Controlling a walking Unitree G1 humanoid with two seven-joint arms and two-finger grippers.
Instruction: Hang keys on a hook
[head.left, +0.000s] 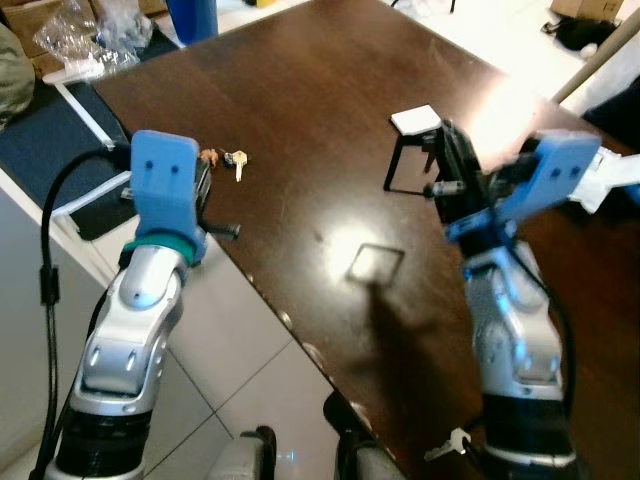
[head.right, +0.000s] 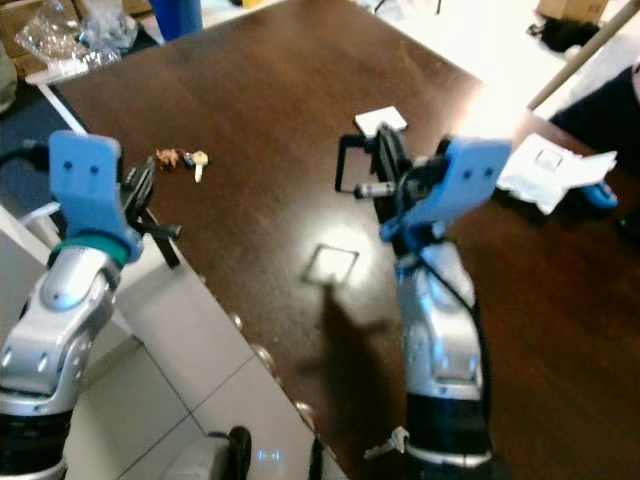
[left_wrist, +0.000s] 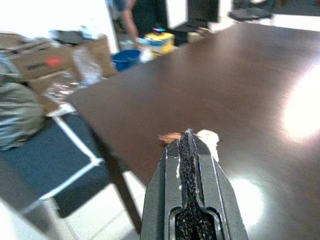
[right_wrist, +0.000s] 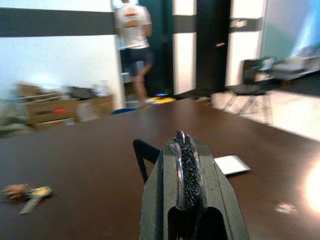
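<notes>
Two grippers, fingers pressed together: left gripper (head.left: 205, 190) beside small brass keys (head.left: 231, 160); right gripper (head.left: 450, 165) at 3 o'clock, holding black wire hook stand (head.left: 412, 150) above dark wooden table (head.left: 320, 90).

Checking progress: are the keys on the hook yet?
No. The keys lie flat on the table, apart from the hook stand.

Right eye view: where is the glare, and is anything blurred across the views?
Right eye view: glare washes out the table at its far right edge, by the papers. Left eye view: the same glare sits behind the stand, and the right gripper is smeared. Wrist views: both soft; the keys are blurred.
</notes>
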